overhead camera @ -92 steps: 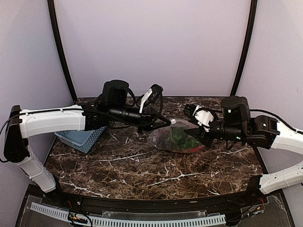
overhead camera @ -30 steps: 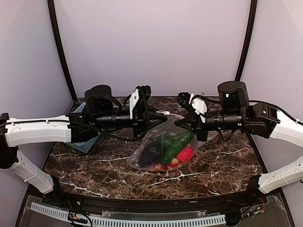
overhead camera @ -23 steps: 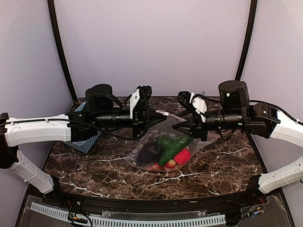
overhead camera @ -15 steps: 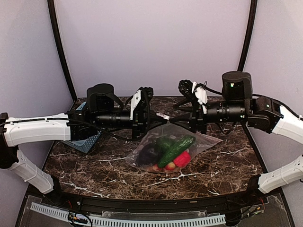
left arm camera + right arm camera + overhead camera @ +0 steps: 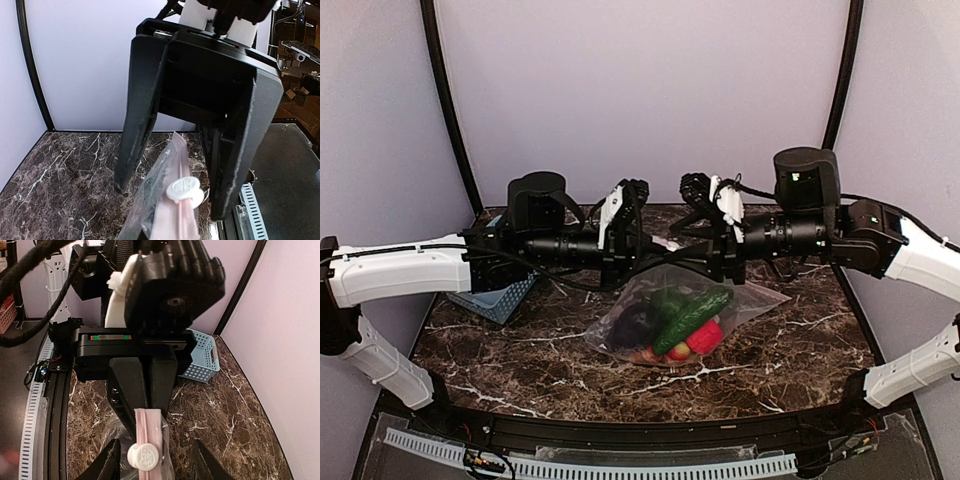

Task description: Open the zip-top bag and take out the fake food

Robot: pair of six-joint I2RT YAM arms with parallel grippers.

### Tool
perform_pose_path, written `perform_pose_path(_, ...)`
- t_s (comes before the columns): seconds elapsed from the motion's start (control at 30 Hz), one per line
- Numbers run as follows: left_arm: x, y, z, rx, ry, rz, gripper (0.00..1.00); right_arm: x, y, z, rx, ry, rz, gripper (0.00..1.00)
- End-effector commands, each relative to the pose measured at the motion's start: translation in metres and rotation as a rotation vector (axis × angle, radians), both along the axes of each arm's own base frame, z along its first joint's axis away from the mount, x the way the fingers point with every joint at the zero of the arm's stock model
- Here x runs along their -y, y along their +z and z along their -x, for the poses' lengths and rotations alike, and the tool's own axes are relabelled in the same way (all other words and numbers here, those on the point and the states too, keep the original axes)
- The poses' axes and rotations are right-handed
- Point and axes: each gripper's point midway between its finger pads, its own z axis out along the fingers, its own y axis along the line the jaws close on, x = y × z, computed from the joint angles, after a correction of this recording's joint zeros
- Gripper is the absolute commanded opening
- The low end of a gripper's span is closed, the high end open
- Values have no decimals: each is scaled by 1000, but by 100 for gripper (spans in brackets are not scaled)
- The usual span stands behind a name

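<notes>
Top external view: the zip-top bag hangs over the centre of the marble table, the fake food heaped in its bottom, its top edge clamped by the left gripper, the right gripper spread wide astride that edge.

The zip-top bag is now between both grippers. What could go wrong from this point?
The left gripper alone pinches the zip strip of the zip-top bag, so the strip might slip out under the load of the fake food. The right gripper is open around the white slider; closing off centre, it might catch only film. Both grippers are very close and could bump.
</notes>
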Motion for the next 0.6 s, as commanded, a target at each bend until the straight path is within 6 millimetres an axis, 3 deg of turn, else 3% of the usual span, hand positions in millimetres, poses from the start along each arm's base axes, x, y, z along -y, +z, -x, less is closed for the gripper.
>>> perform_pose_path(0.0, 0, 19, -1, -6, -2, 33, 1, -1, 6, 11, 37, 32, 0, 47)
perform_pose_path(0.1, 0, 20, -3, -18, -4, 36, 1, -3, 1, 11, 48, 21, 18, 47)
perform_pose_path(0.37, 1, 19, 3, -20, -40, 35, 1, 3, 16, -4, 116, -82, -10, 20)
perform_pose_path(0.57, -2, 20, 6, -15, -46, 43, 1, 11, 17, -8, 134, -118, -8, 14)
